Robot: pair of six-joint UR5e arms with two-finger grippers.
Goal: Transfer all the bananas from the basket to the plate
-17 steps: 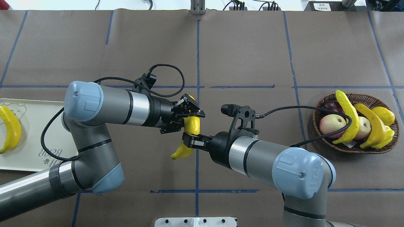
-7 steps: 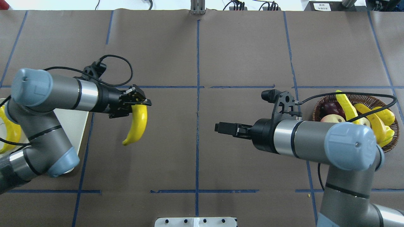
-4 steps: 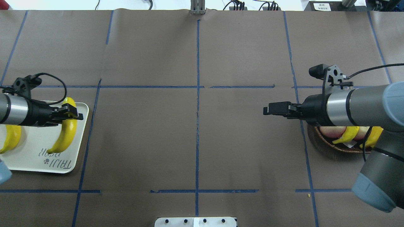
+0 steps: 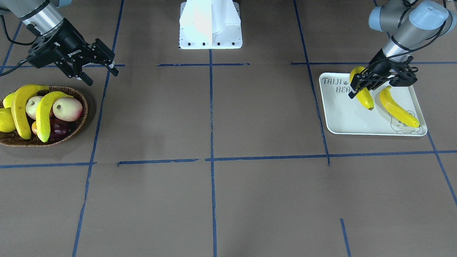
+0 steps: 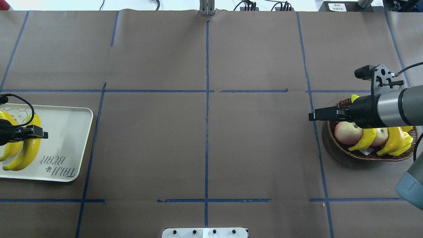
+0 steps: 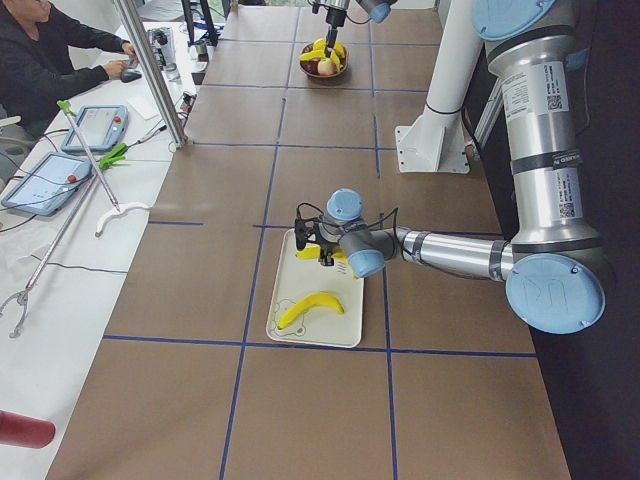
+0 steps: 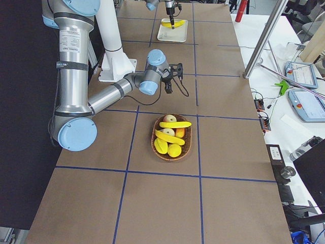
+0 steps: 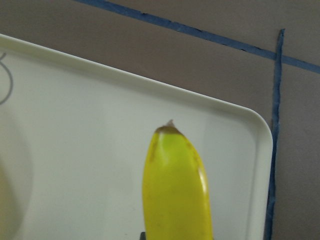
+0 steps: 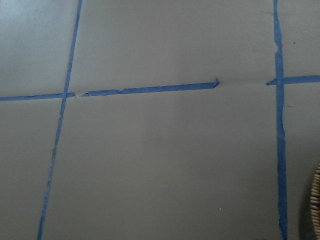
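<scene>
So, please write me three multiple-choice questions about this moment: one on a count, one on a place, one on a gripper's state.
1. How many bananas lie in the basket? A one; B two; C four.
2. The left gripper holds its banana over: A the basket; B the plate; C bare table.
3. The right gripper is: A open and empty; B shut on a banana; C shut on a peach.
Key: B, two long yellow ones show there; B, the white plate lies under it; A, its fingers stand apart with nothing between them.
</scene>
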